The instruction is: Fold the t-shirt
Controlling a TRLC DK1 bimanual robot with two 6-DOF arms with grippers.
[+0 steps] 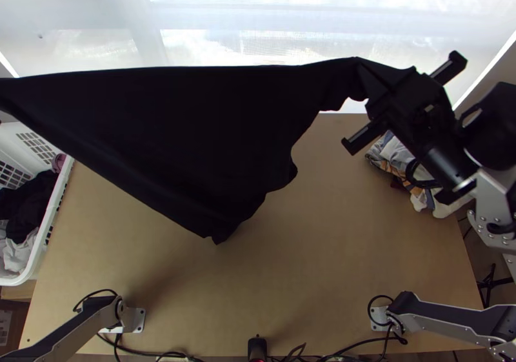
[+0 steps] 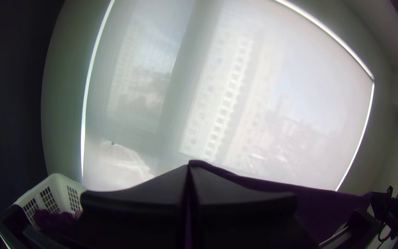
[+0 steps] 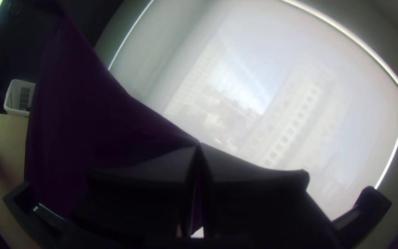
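Pinching black shirt (image 1: 193,130) by upper edge in closed left hand (image 2: 189,168) and closed right hand (image 1: 362,75), upper right of top view; suspending it over worktop (image 1: 361,233).

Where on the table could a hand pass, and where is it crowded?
Bare wood shows on the table between the black shirt and the right arm's base, and between the shirt and the left arm's base. Crowded: the far right corner, with clothes and the right gripper, and the near edge, with cables.

The dark t-shirt (image 1: 193,130) hangs over the table (image 1: 335,252), upper edge stretched nearly straight, lower part tapering.
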